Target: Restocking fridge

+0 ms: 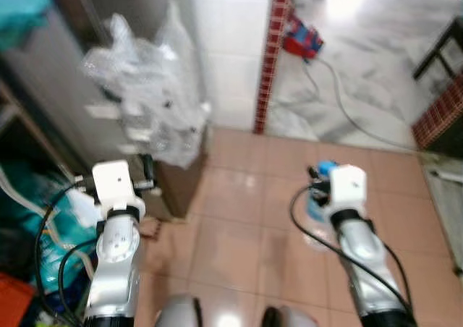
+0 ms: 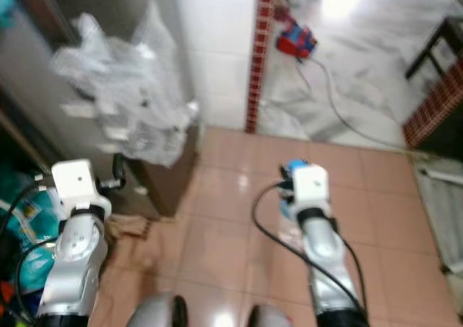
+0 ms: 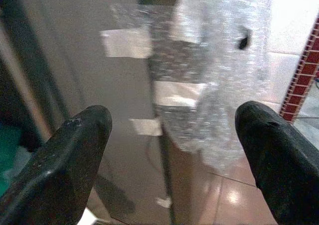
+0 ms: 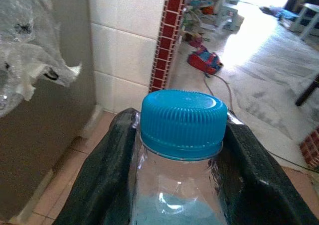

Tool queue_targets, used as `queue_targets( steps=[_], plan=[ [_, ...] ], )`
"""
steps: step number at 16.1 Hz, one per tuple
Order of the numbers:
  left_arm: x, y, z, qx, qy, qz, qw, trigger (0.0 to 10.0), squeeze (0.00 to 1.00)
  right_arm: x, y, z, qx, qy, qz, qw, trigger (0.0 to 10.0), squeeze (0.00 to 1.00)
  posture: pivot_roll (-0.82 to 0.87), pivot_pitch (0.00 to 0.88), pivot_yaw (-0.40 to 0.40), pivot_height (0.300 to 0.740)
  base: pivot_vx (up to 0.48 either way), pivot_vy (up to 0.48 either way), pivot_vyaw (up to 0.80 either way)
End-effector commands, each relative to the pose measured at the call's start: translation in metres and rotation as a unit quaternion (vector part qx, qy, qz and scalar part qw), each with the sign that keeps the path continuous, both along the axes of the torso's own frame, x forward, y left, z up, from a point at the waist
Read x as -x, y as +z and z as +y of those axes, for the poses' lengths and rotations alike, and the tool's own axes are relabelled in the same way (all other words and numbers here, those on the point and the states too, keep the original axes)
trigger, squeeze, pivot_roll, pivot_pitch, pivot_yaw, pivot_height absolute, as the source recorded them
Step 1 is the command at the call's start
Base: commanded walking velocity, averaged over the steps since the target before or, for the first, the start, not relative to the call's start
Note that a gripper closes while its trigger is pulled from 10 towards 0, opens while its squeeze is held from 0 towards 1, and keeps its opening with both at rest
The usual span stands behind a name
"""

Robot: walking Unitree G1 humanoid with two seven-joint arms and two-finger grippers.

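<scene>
Between the right claw's (image 4: 179, 185) fingers, a blue-capped bottle (image 4: 182, 135) is being gripped; ahead of the left claw (image 3: 174, 150), standing open, bubble wrap (image 3: 219, 80) is hanging.

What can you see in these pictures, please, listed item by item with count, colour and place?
Bottle: one, clear with a blue cap, held in the right claw over the floor.
Bubble wrap: one bunch, clear, taped to the grey appliance door ahead on the left.
Appliance door: one, grey, at the left.
Tiled wall: white, with a red mosaic strip along its edge.
Toy-like object: one, red and blue, on the pale floor beyond the wall, a grey cable trailing from it.
Floor tiles: pinkish, under the robot.
Left claw: open, pointing at the wrapped door.
Right claw: shut on the bottle's neck.
</scene>
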State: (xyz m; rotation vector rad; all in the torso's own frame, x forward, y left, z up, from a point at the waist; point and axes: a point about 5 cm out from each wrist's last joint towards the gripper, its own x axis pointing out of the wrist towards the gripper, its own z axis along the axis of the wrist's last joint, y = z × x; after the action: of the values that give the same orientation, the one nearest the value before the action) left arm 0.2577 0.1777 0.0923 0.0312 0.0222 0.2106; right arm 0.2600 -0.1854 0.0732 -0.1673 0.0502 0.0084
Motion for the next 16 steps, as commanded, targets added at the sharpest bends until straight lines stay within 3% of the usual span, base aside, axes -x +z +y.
queue_targets(
  steps=[1, 3, 5, 7, 11, 13, 14, 16],
  plan=[
    [0.003, -0.001, 0.003, -0.013, -0.006, 0.006, 1.0, 10.0, 0.0, 0.002, 0.007, 0.001, -0.013, -0.011, -0.013, 1.0, 10.0, 0.0, 0.06, 0.074, 0.026, 0.74, 0.0, 0.48, 0.0],
    [-0.002, 0.004, 0.005, -0.031, -0.002, -0.007, 0.999, 10.0, 0.0, 0.006, 0.009, 0.004, -0.032, -0.037, -0.013, 0.999, 10.0, 0.0, 0.05, 0.075, 0.031, 0.74, 0.0, 0.234, 0.0],
    [-0.004, 0.011, 0.002, -0.02, -0.013, -0.02, 1.0, 10.0, 0.0, 0.008, 0.012, 0.01, -0.016, -0.016, -0.016, 1.0, 10.0, 0.0, 0.06, 0.081, 0.032, 0.74, 0.0, 0.0, 0.0],
    [0.002, 0.009, -0.003, 0.003, -0.034, -0.015, 0.999, 10.0, 0.0, 0.005, 0.015, 0.006, 0.001, -0.023, -0.019, 1.0, 10.0, 0.0, 0.06, 0.086, 0.029, 0.74, 0.0, 0.0, 0.0],
    [0.012, 0.002, -0.013, 0.002, -0.056, -0.007, 0.998, 10.0, 0.0, 0.001, 0.013, 0.003, 0.037, -0.047, -0.001, 0.998, 10.0, 0.0, 0.06, 0.084, 0.018, 0.74, 0.0, 0.0, 0.0],
    [0.011, 0.005, -0.013, 0.002, -0.05, -0.015, 0.999, 10.0, 0.0, 0.0, 0.015, 0.012, 0.007, -0.018, -0.015, 1.0, 10.0, 0.0, 0.05, 0.085, 0.011, 0.74, 0.287, 0.0, 0.0],
    [0.011, 0.006, -0.013, 0.005, -0.043, -0.018, 0.999, 10.0, 0.0, -0.001, 0.012, 0.011, -0.012, -0.03, 0.011, 0.999, 10.0, 0.0, 0.04, 0.087, 0.008, 0.74, 0.289, 0.0, 0.0],
    [0.011, 0.006, -0.013, 0.009, -0.045, -0.017, 0.999, 10.0, 0.0, -0.002, 0.018, 0.01, 0.016, -0.009, -0.005, 1.0, 10.0, 0.0, 0.04, 0.091, 0.006, 0.74, 0.411, 0.0, 0.0]
  ],
)
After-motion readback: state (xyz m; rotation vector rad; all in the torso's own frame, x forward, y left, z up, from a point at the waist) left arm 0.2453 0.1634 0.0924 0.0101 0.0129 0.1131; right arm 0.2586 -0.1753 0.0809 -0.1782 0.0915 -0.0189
